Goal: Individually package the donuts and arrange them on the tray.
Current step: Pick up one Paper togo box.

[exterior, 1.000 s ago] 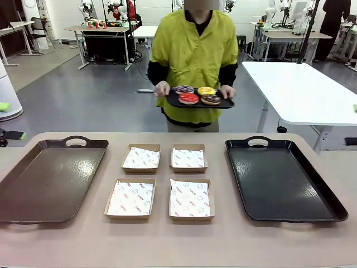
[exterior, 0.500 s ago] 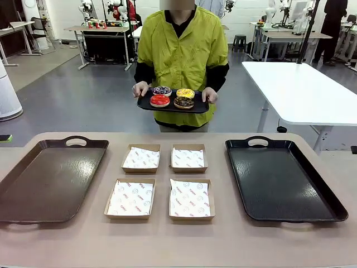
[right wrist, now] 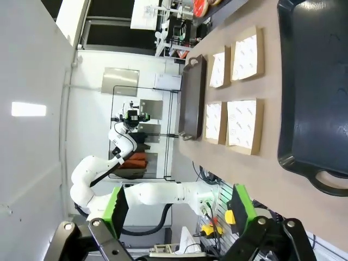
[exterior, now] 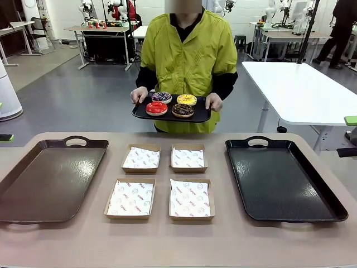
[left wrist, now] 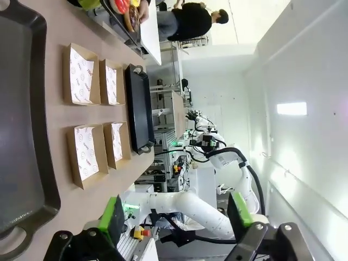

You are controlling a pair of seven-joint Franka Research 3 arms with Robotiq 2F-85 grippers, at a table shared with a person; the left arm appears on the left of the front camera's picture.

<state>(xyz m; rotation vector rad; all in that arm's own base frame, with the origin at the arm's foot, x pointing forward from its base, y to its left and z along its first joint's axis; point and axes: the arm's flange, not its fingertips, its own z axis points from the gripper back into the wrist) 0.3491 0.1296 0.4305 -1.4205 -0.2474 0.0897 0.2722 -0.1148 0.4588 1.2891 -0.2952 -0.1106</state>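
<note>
Left gripper (left wrist: 175, 215) and right gripper (right wrist: 179, 206): jaws wide apart, nothing between the pads, both well back from the work area. Donuts (exterior: 157, 108) aren't on the table (exterior: 167, 245). All four sit on a small black tray (exterior: 202, 117) that the person holds in both hands past the far edge, about mid-width, a touch toward the left arm. Four lined boxes (exterior: 141, 158) lie between the grippers and the donuts. Rings, so no long axis to align. My read: out of reach until set down, left arm marginally nearer.
</note>
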